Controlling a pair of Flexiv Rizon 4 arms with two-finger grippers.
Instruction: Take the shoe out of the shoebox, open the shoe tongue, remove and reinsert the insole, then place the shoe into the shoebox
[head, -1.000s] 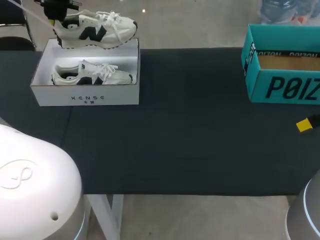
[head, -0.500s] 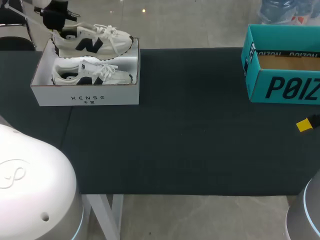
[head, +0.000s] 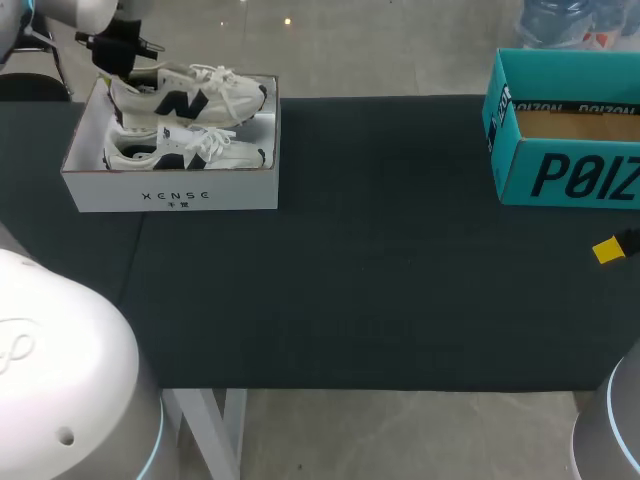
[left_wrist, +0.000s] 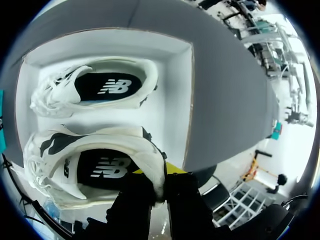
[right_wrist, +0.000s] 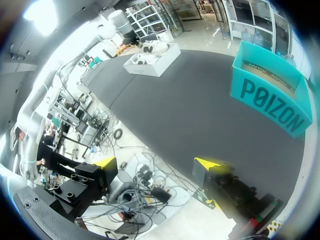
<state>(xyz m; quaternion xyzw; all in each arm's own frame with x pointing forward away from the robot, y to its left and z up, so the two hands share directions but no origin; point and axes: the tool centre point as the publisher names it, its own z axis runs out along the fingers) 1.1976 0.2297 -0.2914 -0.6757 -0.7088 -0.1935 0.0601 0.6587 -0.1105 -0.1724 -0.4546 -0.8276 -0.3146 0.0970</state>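
Observation:
A white shoebox stands at the table's far left. One white and black shoe lies in its near half. A second shoe hangs tilted over the far half, partly down between the walls. My left gripper is shut on its heel. In the left wrist view the heel collar of that shoe is pinched between the fingers of the left gripper, its dark insole showing, and the other shoe lies beyond it in the box. My right gripper stands open and empty above the table's right part.
A teal cardboard box with an open top stands at the far right, and the right wrist view shows the teal box ahead of the gripper. A yellow tip of the right gripper shows at the right edge. Dark cloth covers the table.
My left gripper has come down and slightly toward me with the shoe, from above the box's far wall into the far half. The right arm has kept still.

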